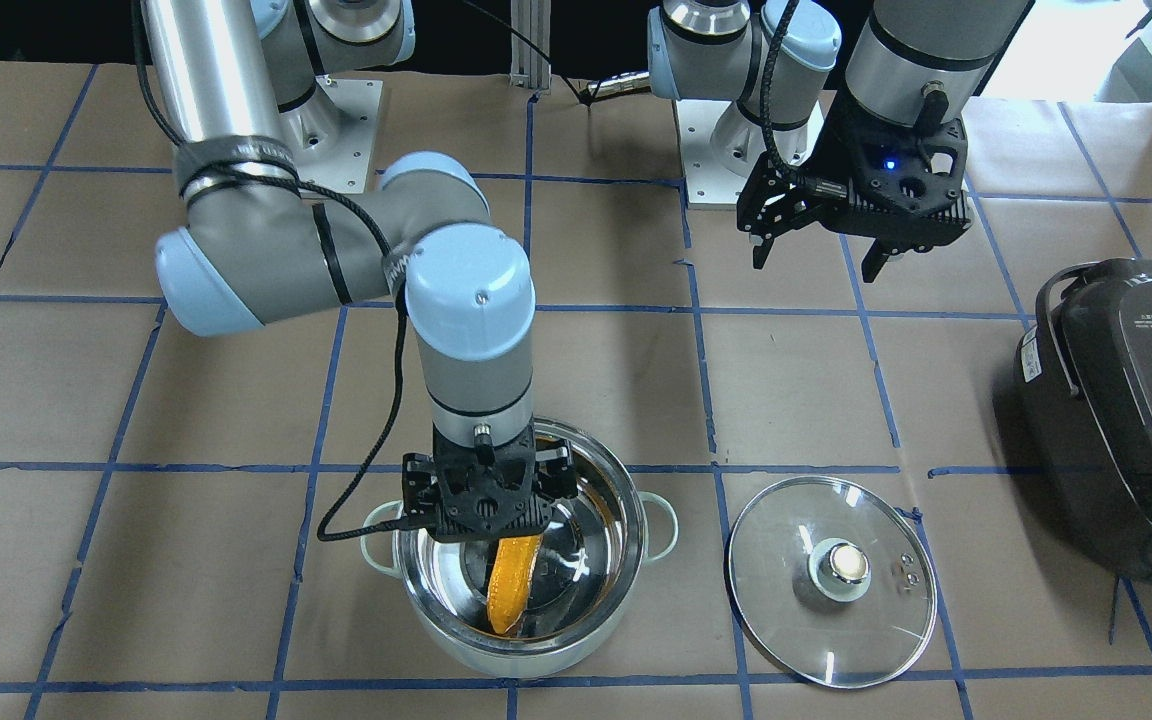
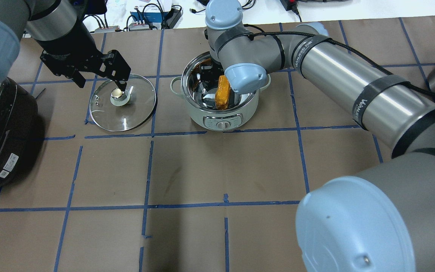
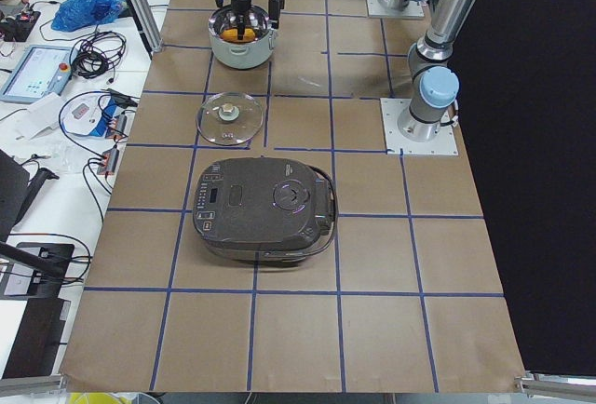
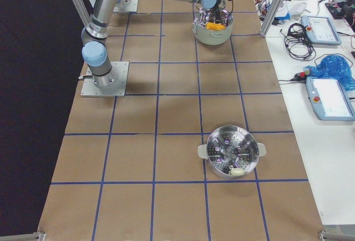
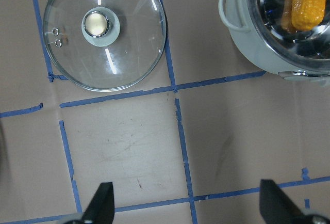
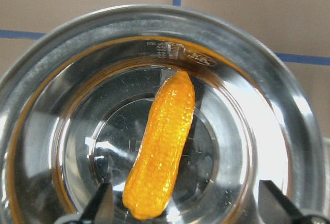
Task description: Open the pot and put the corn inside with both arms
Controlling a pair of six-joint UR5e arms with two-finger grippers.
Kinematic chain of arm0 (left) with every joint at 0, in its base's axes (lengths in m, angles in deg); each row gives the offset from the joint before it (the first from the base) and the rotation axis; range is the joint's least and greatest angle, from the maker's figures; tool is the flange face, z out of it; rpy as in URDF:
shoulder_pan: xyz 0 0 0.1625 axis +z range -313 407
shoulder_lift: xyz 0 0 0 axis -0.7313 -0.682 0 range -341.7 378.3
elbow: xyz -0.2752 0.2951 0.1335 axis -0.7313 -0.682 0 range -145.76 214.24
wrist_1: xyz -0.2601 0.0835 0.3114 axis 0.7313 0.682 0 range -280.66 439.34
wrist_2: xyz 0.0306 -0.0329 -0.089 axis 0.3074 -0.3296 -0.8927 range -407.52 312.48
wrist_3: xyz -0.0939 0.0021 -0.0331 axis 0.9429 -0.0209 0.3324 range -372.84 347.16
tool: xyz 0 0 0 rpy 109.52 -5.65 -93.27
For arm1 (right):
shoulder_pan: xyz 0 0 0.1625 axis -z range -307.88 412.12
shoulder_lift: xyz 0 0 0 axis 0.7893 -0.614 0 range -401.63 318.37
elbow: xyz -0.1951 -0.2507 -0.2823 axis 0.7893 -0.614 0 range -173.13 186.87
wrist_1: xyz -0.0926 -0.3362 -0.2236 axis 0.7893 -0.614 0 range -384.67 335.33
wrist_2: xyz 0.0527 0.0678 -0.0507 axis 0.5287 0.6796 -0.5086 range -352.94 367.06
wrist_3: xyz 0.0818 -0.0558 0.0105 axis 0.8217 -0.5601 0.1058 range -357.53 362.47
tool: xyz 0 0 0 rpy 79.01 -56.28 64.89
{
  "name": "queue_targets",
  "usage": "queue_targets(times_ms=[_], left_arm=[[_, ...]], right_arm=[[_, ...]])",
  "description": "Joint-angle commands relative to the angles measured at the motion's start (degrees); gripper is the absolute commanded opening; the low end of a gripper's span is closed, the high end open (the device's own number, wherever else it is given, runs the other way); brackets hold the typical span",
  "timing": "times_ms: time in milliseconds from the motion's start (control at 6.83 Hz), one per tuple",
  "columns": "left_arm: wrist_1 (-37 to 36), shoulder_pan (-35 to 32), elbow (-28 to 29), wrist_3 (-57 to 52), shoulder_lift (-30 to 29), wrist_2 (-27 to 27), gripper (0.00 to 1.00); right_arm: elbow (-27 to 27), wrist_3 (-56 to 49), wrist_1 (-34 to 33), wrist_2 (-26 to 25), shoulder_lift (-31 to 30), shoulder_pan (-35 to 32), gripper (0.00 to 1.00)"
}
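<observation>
Right gripper [image 6: 188, 207] hangs right over the pot [image 1: 576, 655], fingers spread wide, gripping nothing. The corn [image 6: 162, 144] lies loose inside the pot, one tip against the wall. Glass lid [image 1: 786, 610] sits flat on the table [image 1: 236, 400] just beside the pot. Left gripper [image 1: 814, 268] hovers in the air on the lid's side of the pot, also wide open and empty.

Mirror-glossy steel pot [image 1: 591, 590], clear glass lid [image 1: 876, 625], matt paper tabletop [image 1: 596, 380].
</observation>
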Motion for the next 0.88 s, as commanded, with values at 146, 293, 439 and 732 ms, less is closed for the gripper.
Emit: queue_targets(times_ms=[146,293,439,732], left_arm=[[0.2,0.1,0.3,0.5,-0.3,0.0,1.00],[0.1,0.1,0.1,0.4,-0.3,0.0,1.00],[0.1,0.2,0.1,0.4,-0.2,0.0,1.00],[0.2,0.1,0.2,0.4,-0.2,0.0,1.00]], right_arm=[[1.0,-4.7,23.6,3.7,-19.4,11.0,1.00],[4.3,-7.3,28.2,3.0,-24.9,12.4,0.99],[10.0,-8.1,27.1,3.0,-29.3,13.5,0.94],[7.9,-8.0,26.2,2.9,-29.2,15.9,1.00]])
